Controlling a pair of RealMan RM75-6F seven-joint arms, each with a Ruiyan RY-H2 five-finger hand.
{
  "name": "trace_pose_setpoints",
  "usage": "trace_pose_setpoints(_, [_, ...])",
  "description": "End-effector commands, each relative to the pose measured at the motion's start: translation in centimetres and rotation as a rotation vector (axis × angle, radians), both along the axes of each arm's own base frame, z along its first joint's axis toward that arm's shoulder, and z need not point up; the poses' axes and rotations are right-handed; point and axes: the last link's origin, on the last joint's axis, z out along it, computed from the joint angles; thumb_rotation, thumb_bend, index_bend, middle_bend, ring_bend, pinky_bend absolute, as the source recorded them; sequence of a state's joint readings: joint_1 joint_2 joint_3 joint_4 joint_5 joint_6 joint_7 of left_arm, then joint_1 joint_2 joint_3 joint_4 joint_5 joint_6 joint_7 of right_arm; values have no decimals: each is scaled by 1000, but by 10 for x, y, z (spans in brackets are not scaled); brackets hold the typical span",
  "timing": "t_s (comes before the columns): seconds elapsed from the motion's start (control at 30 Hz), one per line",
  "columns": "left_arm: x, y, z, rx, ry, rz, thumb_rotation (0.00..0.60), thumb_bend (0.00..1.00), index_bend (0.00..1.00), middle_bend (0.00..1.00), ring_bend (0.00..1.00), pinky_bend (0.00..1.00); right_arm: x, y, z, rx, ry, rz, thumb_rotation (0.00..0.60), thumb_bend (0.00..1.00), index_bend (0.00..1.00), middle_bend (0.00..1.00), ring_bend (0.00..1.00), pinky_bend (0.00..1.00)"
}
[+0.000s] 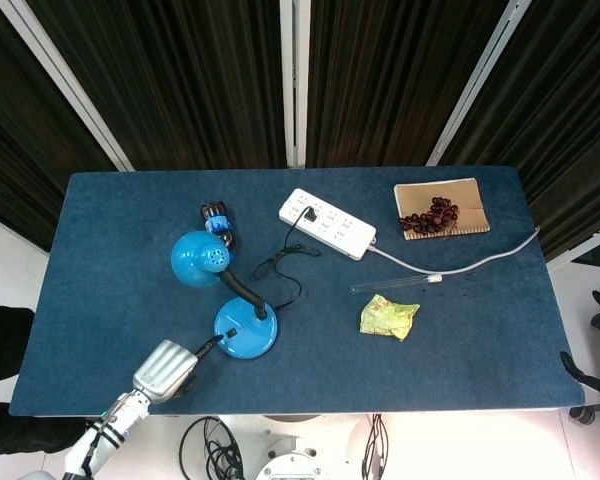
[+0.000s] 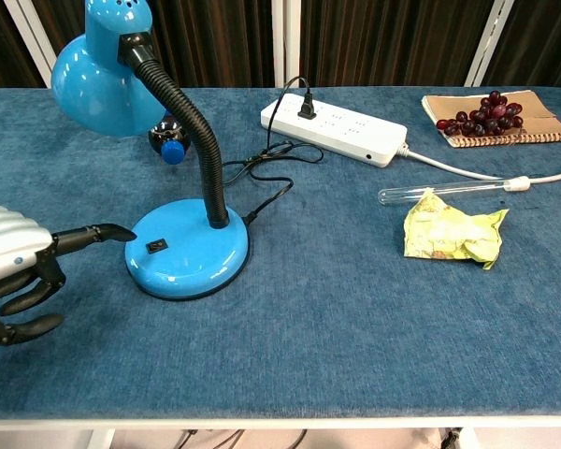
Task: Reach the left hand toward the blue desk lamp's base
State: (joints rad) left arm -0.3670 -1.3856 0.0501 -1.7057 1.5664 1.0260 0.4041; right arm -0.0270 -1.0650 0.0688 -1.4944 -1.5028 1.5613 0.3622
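Observation:
The blue desk lamp stands left of the table's middle. Its round base (image 1: 246, 330) (image 2: 187, 248) carries a black gooseneck, and the shade (image 1: 200, 258) (image 2: 103, 79) leans to the left. My left hand (image 1: 165, 370) (image 2: 19, 267) is at the front left edge, just left of the base, and holds nothing. One dark finger (image 2: 93, 234) stretches toward the base's left rim, its tip very close to it; contact cannot be told. The other fingers curl loosely underneath. My right hand shows in neither view.
The lamp's black cord runs to a white power strip (image 1: 327, 222) (image 2: 337, 126). A small bottle with a blue cap (image 1: 216, 222) (image 2: 168, 140) lies behind the shade. To the right are a green packet (image 1: 388, 317) (image 2: 452, 234), a clear tube (image 1: 390, 285) (image 2: 439, 190) and grapes (image 1: 430, 213) (image 2: 486, 110) on a mat.

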Motion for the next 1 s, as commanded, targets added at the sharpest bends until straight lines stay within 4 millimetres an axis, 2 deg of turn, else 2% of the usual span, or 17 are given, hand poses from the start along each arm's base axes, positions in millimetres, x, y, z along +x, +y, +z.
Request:
trace_pose_setpoints(0.03, [2, 4, -3, 6, -9, 9, 600, 395, 72, 804, 787, 817, 0, 0, 0, 1, -2, 1, 600, 200, 0, 0, 0, 0])
trace_pose_setpoints(0.8, [1, 14, -19, -21, 13, 4, 600, 408, 72, 805, 788, 818, -5, -1, -2, 20, -2, -19, 600, 207, 0, 0, 0, 0])
trace_pose_setpoints(1.0, [-1, 14, -20, -24, 21, 9, 600, 411, 103, 805, 788, 818, -5, -1, 0, 13, -8, -24, 600, 211, 0, 0, 0, 0])
